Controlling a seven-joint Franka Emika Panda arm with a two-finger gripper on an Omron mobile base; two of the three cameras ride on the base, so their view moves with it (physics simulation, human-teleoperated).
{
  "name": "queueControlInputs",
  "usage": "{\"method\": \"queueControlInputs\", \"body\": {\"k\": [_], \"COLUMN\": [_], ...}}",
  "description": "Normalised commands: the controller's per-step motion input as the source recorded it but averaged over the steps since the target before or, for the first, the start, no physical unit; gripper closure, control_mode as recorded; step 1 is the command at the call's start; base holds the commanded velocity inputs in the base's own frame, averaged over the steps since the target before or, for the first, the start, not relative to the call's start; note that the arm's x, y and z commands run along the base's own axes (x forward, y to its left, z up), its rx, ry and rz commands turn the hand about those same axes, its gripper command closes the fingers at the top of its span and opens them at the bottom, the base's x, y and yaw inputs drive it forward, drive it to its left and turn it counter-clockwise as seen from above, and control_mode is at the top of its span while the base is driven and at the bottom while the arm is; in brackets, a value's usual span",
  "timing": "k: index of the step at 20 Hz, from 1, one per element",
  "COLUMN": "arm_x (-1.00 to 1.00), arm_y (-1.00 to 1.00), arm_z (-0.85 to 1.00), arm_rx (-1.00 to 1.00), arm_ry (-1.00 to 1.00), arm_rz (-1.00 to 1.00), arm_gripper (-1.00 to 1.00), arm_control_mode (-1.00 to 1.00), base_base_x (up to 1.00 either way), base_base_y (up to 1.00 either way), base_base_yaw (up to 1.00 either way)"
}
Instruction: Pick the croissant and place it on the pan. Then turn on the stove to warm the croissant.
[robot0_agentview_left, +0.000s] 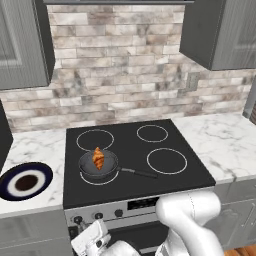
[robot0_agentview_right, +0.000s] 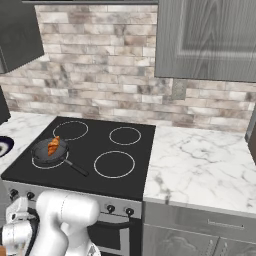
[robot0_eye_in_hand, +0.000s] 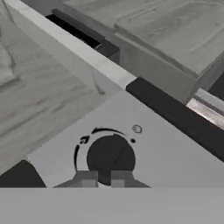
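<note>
In the left base view the stove (robot0_agentview_left: 165, 145) fills the middle of the frame, its silver front panel running along the lower edge. The pan (robot0_agentview_left: 98, 166) sits on the front-left burner ring, left of centre, handle pointing toward the right. The croissant (robot0_agentview_left: 99, 158) lies inside the pan. A dark blue plate (robot0_agentview_left: 25, 181) rests on the marble counter (robot0_agentview_left: 227, 142) at the far left. The arm bends down at the lower middle, its hand low before the panel's left end.

In the right base view the pan (robot0_agentview_right: 49, 151) with the croissant (robot0_agentview_right: 53, 145) is at the left of the frame, on the near-left burner of the stove (robot0_agentview_right: 125, 165).

In the hand view a black knob (robot0_eye_in_hand: 110, 158) on the silver panel sits at lower centre. The gripper (robot0_eye_in_hand: 103, 178) has its two finger tips drawn close together, in front of the knob's lower edge
</note>
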Motion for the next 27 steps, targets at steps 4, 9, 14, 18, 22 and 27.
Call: {"method": "queueControlInputs", "body": {"k": [4,9,14,18,22,27], "arm_x": [-0.04,-0.16,-0.04,-0.47,-1.00,-1.00], "arm_y": [0.39,0.52,0.31,0.03,0.00,0.12], "arm_z": [0.30,0.22,0.01,-0.10,-0.23,-0.36], "arm_rx": [-0.28,-0.30,-0.14,0.00,0.00,0.00], "arm_ry": [-0.66,-0.69,-0.39,-0.02,-0.21,-0.37], "arm_rz": [0.31,0.32,0.18,0.00,-0.06,-0.01], "arm_gripper": [1.00,1.00,1.00,1.00,1.00,1.00], "arm_control_mode": [-1.00,-1.00,-1.00,-1.00,-1.00,-1.00], "base_base_x": [0.00,0.00,0.00,0.00,0.00,0.00], "base_base_y": [0.00,0.00,0.00,0.00,0.00,0.00], "base_base_yaw": [0.00,0.00,0.00,0.00,0.00,0.00]}}
